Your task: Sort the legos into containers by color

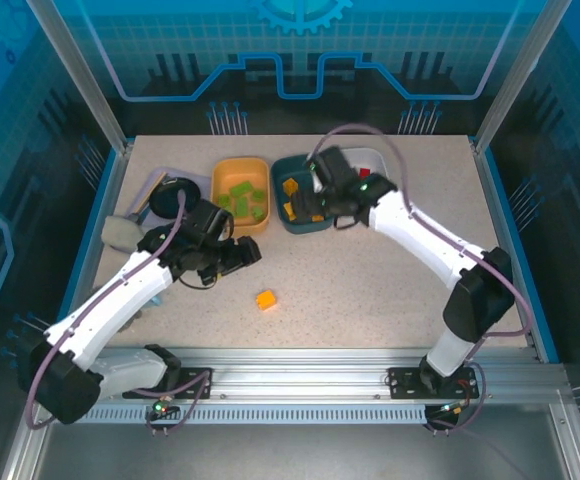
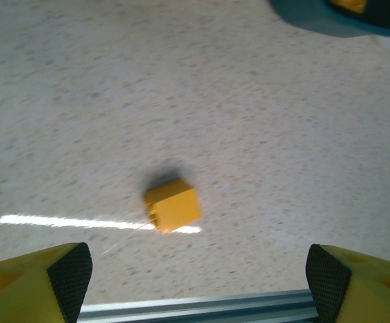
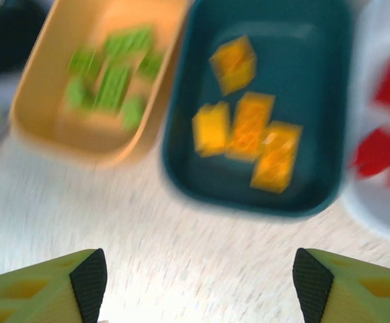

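- Found lone yellow brick point(image 2: 173, 206) loose on table point(image 2: 282, 134), just ahead of left gripper point(image 2: 198, 272), spread wide, empty.
- Saw yellow bricks point(image 3: 249, 134) in teal tub point(image 3: 249, 202), greens point(image 3: 114, 84) in orange tub point(image 3: 40, 121), reds point(image 3: 383, 145) in white tub point(image 3: 376, 215).
- Saw right gripper point(image 3: 198, 276) by teal tub, wide, empty.

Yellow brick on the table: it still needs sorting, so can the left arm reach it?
Probably yes: the left pincer is open and the yellow brick lies alone just ahead of it.

green legos point(image 3: 111, 84): orange tub point(image 3: 44, 124); yellow legos point(image 3: 249, 128): teal tub point(image 3: 316, 74); loose lego point(image 2: 173, 206): tabletop point(image 2: 262, 121)
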### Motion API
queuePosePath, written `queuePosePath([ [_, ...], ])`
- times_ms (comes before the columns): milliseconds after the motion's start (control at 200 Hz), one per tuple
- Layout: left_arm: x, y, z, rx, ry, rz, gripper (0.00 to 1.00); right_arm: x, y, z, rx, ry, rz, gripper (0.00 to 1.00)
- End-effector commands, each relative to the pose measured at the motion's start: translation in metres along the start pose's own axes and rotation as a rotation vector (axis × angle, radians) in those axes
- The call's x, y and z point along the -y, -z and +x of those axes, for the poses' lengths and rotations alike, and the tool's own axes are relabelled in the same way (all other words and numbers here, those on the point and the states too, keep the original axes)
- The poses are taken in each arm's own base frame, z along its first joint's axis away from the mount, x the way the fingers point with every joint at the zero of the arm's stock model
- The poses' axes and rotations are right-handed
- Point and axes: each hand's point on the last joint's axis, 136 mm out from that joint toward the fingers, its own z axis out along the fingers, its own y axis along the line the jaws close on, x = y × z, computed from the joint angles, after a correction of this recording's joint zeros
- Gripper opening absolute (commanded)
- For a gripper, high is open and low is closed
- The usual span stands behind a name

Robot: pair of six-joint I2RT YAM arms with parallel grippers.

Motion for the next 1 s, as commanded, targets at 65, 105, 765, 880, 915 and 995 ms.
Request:
queuePosePath([
  [65, -0.059, 0.013, 0.031, -0.003, 0.097, -0.117, 0.87, -0.075, -0.006, 0.082, -0.117, 0.228, -0.146, 0.81],
  [105, -0.067, 0.015, 0.038, -0.006, 0.116, -0.119, 0.87, -0.090, -0.008, 0.099, -0.152, 0.271, -0.161, 0.82],
  [765, -0.097, 0.044, 0.088, 0.001, 0.194, 0.077, 0.87, -0.136, -0.093, 0.203, -0.459, 0.328, -0.048, 0.86],
  [880, -0.094, 0.047, 0.089, 0.005, 0.191, 0.107, 0.87, -0.134, -0.099, 0.201, -0.454, 0.321, -0.016, 0.76],
  [915, -0.093, 0.048, 0.089, 0.007, 0.190, 0.114, 0.87, -0.134, -0.100, 0.200, -0.453, 0.321, -0.007, 0.73],
  [995, -0.093, 0.050, 0.089, 0.012, 0.190, 0.124, 0.87, -0.132, -0.102, 0.201, -0.457, 0.320, 0.006, 0.63],
])
